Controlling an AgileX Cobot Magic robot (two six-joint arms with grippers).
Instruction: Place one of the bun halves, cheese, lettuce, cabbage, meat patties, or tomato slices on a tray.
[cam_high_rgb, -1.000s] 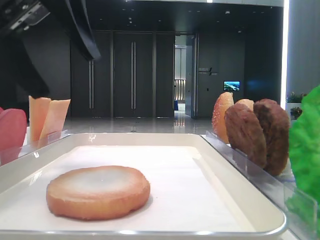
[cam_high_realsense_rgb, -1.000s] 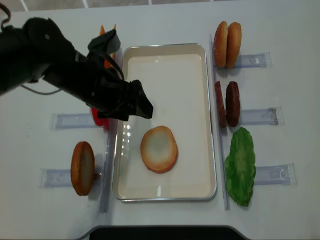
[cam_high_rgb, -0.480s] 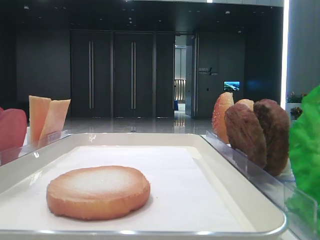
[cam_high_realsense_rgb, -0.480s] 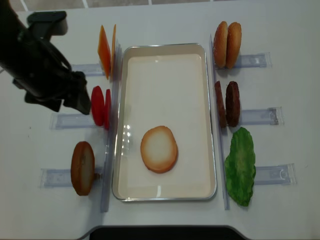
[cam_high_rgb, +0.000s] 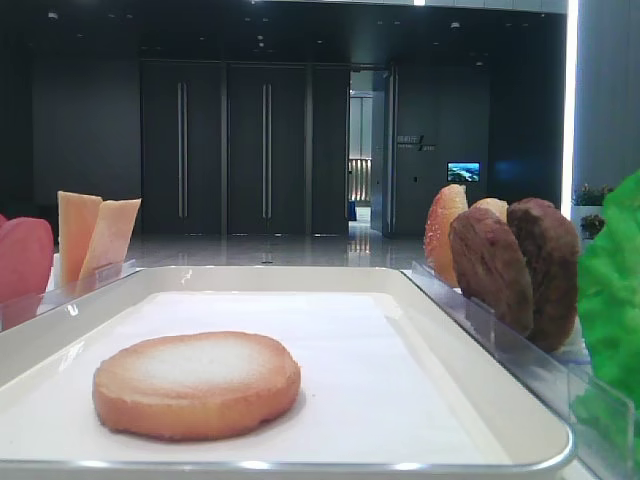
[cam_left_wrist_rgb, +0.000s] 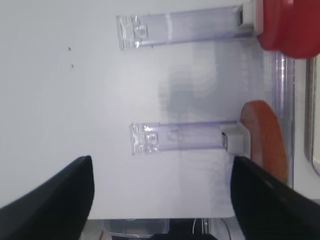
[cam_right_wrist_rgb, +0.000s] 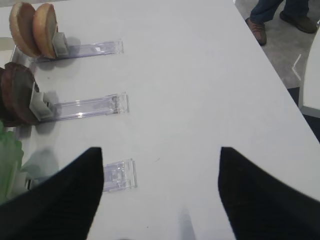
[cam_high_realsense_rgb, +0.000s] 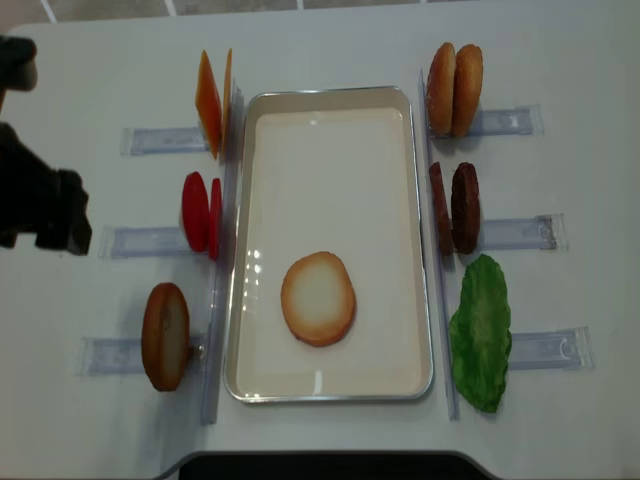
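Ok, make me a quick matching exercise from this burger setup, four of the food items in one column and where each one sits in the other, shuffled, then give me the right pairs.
Things:
1. bun half lying flat
2. lettuce
3. tomato slices
4. cheese

Places, as the overhead view shows them:
A. left of the tray, by its far corner
B. on the tray's paper lining, toward the near end
C. right of the tray, nearest the front edge of the table
D. left of the tray, in the middle rack of that side

Pairs: 1-B, 2-C, 3-D, 4-A
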